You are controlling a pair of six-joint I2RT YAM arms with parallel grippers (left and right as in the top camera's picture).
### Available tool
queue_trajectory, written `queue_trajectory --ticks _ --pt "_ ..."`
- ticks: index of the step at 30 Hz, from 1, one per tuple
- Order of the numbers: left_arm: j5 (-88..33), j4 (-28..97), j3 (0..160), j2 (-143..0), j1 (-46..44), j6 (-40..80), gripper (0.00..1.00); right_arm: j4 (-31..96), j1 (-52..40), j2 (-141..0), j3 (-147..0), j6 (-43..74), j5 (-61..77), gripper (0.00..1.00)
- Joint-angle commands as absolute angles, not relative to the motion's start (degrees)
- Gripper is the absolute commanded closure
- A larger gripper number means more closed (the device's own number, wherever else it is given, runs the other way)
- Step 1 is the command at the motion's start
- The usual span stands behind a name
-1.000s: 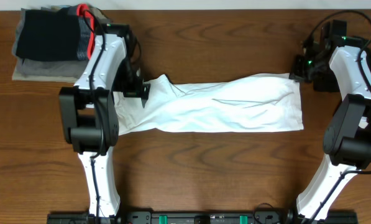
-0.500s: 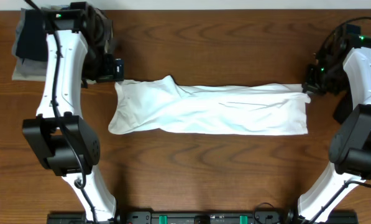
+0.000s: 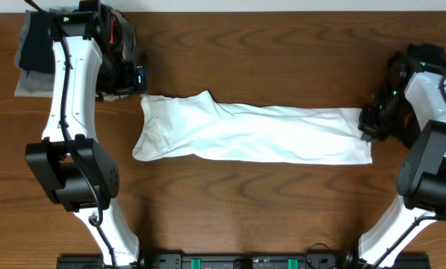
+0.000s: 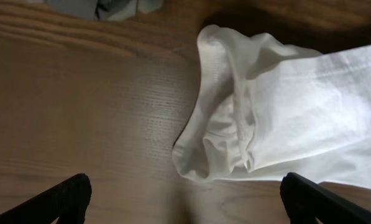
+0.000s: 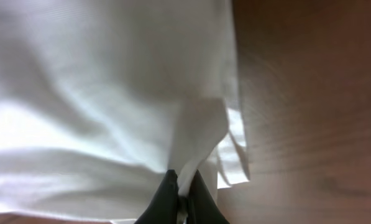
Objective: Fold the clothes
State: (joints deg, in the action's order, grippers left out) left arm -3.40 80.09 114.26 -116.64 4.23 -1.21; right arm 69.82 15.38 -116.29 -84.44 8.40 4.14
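Note:
The clothes in play are one white T-shirt (image 3: 252, 134), folded into a long strip across the middle of the table. My right gripper (image 3: 366, 125) is shut on the strip's right end. In the right wrist view its fingertips (image 5: 169, 190) pinch a raised fold of the white T-shirt (image 5: 98, 93). My left gripper (image 3: 139, 78) hangs open just beyond the strip's back left corner, touching nothing. The left wrist view shows the bunched left end of the T-shirt (image 4: 278, 106) ahead of that gripper (image 4: 188, 202), with bare wood between its fingers (image 4: 67, 198).
A stack of dark and grey garments (image 3: 39, 63) sits at the back left corner, partly under the left arm. Its grey edge (image 4: 104, 6) shows at the top of the left wrist view. Both arm bases stand at the table's front edge.
My left arm swung off the shirt's left end toward the back left, its gripper open. My right gripper has dragged the right end toward the front and slightly right.

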Motion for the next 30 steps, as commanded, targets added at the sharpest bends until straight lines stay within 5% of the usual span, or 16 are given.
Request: queue_trajectory --ticks 1,7,10,21,30 --pt "-2.7 79.4 114.7 -116.9 4.3 -0.6 0.02 69.7 17.9 -115.5 -82.9 12.0 0.7 0.89" --pt "-2.7 78.7 114.7 -116.9 4.3 -0.5 0.02 66.8 20.1 -115.5 -82.8 9.8 2.0 0.35" --pt "-2.7 78.7 114.7 -116.9 4.3 -0.5 0.02 64.4 20.1 -115.5 -82.8 6.9 3.4 0.18" --pt "-2.7 78.7 114.7 -116.9 4.3 -0.5 0.02 56.1 18.9 -115.5 -77.5 0.4 10.1 0.22" --pt "-2.7 77.4 114.7 -116.9 4.3 -0.5 0.02 55.0 18.2 -115.5 -74.1 -1.6 15.1 0.42"
